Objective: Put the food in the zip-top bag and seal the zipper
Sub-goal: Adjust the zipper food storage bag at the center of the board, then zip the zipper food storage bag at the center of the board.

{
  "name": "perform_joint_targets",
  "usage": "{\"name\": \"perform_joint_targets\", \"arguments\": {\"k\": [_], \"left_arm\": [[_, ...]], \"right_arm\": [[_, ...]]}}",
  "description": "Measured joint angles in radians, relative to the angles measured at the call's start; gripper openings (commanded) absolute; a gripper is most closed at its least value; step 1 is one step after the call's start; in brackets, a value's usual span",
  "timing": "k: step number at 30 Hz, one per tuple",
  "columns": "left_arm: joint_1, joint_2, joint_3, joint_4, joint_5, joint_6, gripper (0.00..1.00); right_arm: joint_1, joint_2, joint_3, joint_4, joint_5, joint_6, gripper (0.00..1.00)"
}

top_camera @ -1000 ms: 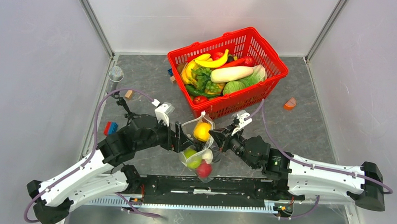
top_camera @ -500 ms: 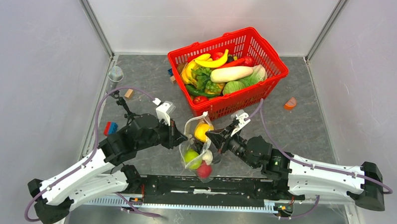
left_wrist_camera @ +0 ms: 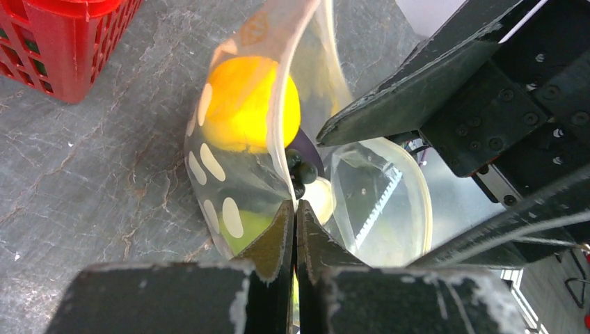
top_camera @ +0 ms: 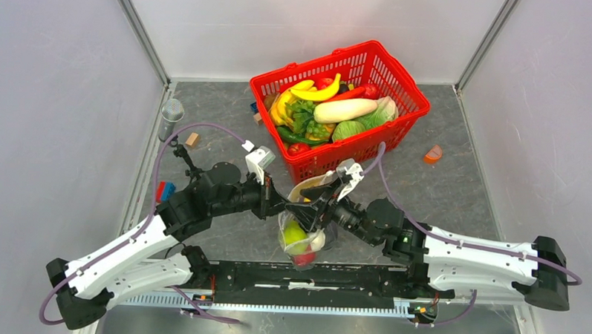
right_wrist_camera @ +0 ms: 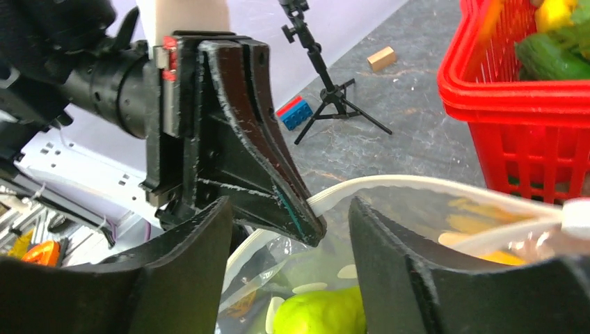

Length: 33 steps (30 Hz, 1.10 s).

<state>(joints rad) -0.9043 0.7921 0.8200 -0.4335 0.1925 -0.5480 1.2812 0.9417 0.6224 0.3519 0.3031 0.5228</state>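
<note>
**Step:** sealing. The food is loaded: yellow citrus (left_wrist_camera: 243, 104) and green pear (right_wrist_camera: 320, 313) sit inside the zip-top bag (top_camera: 305, 234), which hangs betw. both grippers.

**L gripper** (left_wrist_camera: 293, 216): jaws fully closed, tips pinching the zipper (left_wrist_camera: 278, 104).

**R gripper** (right_wrist_camera: 289, 205): jaws apart, facing the L tips, gripping nothing. The bag mouth gapes beyond the pinch.

**Next (est.):** R backs away from the bag to the right, still open.

**Vs. 1 s earlier:** L was open and R held the rim. Roles are now swapped.
</note>
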Motion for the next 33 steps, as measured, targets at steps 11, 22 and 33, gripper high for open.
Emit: {"name": "perform_joint_targets", "arguments": {"k": [11,22,33], "left_arm": [[0.0,-0.02,0.005,-0.047,-0.034,0.094,0.02],[0.0,0.041,0.035,-0.036,0.017,0.185,0.02],[0.0,0.087,0.072,-0.04,0.092,0.306,0.02]], "right_arm": [[-0.007,-0.281,0.043,-0.167,0.11,-0.364,0.61],[-0.457,-0.292,0.079,-0.43,-0.06,-0.56,0.57],[-0.921,-0.196,-0.107,-0.28,-0.957,-0.626,0.68]]}}
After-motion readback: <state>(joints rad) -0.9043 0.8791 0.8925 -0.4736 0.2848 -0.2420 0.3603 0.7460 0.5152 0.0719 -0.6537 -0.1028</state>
